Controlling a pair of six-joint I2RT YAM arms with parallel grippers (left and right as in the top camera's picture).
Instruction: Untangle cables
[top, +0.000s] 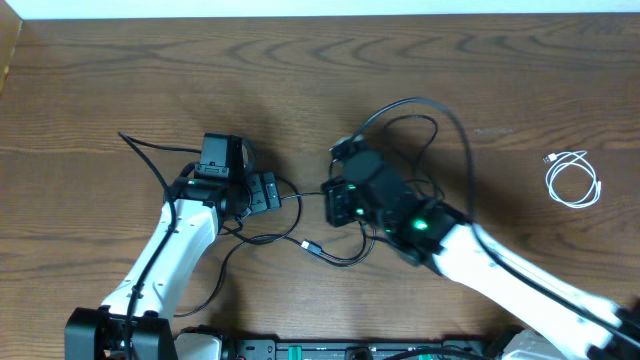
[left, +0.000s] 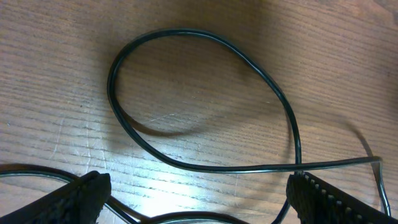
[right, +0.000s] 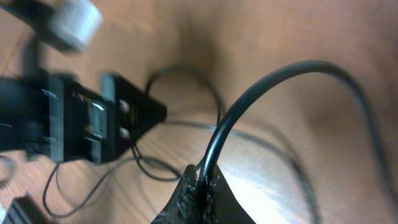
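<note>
Right hand (right: 200, 182) pinches one black cable (right: 273, 73); one white cable (top: 552, 159) lies apart.

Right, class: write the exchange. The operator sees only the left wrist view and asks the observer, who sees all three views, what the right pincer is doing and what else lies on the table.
Operator: I see only a black loop on the wood ahead of my open left pincer. Is the right pincer holding anything?
Observer: Yes. Its wrist view shows it shut on a thick black cable that arches up out of it.
Operator: Anything else on the table?
Observer: Overhead, a coiled white cable lies apart at the right side, touched by neither pincer.
</note>
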